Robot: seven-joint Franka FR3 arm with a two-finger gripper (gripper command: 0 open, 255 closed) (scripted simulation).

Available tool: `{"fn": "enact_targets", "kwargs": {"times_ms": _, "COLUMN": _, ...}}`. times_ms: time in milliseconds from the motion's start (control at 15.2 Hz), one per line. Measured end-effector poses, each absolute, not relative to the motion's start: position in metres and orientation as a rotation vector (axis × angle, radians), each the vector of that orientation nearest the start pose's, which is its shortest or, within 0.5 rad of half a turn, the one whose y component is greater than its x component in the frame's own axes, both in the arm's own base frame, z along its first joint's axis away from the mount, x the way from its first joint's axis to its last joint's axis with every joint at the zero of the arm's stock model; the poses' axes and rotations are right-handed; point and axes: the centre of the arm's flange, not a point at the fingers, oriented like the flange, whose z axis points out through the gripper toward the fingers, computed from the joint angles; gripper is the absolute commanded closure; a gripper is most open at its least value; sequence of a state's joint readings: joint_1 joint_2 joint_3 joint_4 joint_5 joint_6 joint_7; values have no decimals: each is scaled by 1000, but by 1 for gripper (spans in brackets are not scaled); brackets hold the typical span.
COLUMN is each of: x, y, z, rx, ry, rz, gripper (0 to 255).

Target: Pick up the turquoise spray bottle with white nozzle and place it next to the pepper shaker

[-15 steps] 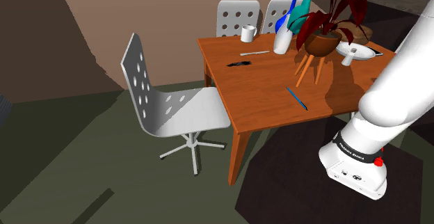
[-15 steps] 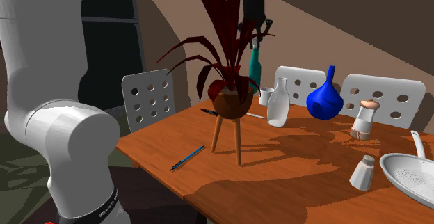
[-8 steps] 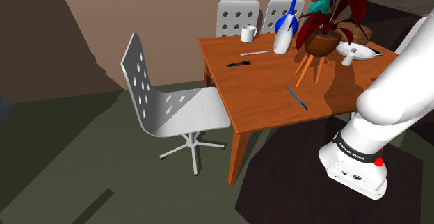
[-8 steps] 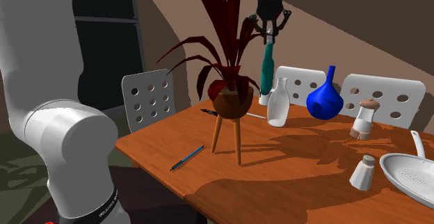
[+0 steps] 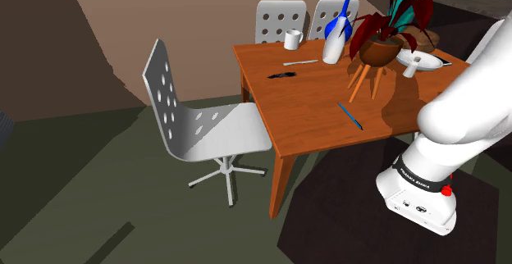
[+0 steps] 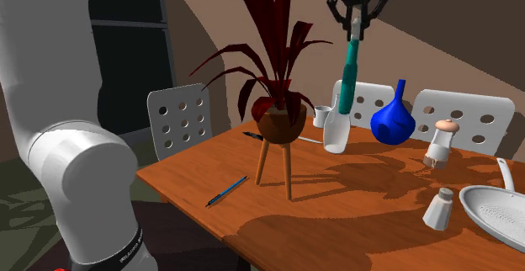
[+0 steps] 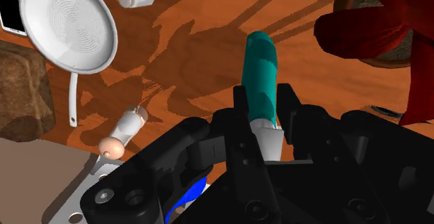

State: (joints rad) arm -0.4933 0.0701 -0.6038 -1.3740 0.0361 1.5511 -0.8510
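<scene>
Table of orange-brown wood is seen under the whole scene, and on it a potted plant with dark red leaves, a white pan, a blue vase and a clear carafe are set. The turquoise spray bottle is held in the air above the carafe, hanging at a slant, clear of the table. Its white nozzle is pinched between the fingers of the gripper.

The carrying step is judged to be in hand; placing is not yet done. Two shakers are seen: a tall shaker with a tan cap and a squat white shaker; which holds pepper cannot be told. Next, the bottle should be carried past the vase, lowered upright onto bare wood just beside the shaker, and released without knocking it.
</scene>
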Motion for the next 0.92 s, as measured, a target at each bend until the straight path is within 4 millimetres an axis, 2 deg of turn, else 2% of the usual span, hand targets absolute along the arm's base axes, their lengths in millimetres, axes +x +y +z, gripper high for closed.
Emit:
{"fn": "enact_targets", "kwargs": {"times_ms": 726, "x": 153, "y": -568, "z": 723, "rx": -3217, "ry": 390, "rz": -104, "gripper": 255}}
{"fn": "enact_targets", "kwargs": {"times_ms": 858, "x": 136, "y": -577, "z": 728, "rx": -3218, "ry": 390, "rz": -104, "gripper": 255}}
{"fn": "enact_targets", "kwargs": {"times_ms": 924, "x": 134, "y": -579, "z": 726, "rx": -3217, "ry": 389, "rz": -104, "gripper": 255}}
